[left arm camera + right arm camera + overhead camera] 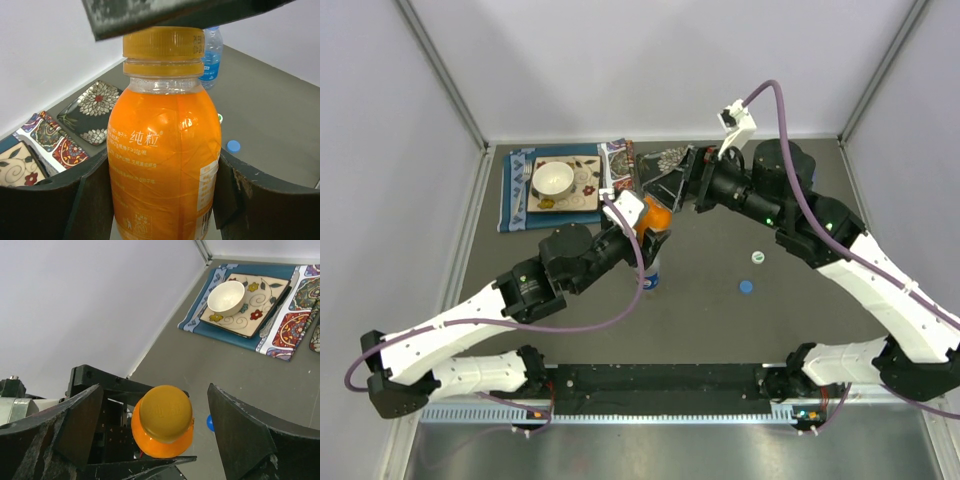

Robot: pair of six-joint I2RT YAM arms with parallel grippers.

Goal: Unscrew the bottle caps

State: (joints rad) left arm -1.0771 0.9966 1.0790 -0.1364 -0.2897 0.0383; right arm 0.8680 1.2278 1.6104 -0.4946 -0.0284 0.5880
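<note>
My left gripper (655, 222) is shut on the short orange-filled bottle (165, 150) and holds it upright by its body, fingers (50, 200) on both sides. Its orange cap (162, 44) is on. My right gripper (678, 185) is open around the cap (165, 412) from above, its fingers (240, 435) spread wide and not touching it. A clear bottle with a blue label (212, 52) stands on the table behind, also in the top view (653, 272). Another blue-labelled bottle stands just in front of my left gripper.
A loose blue cap (746, 287) and a white-green cap (757, 258) lie on the table to the right. At the back left a white bowl (552, 178) sits on a floral plate (250, 315) on a blue mat, with patterned dishes (95, 112) beside it.
</note>
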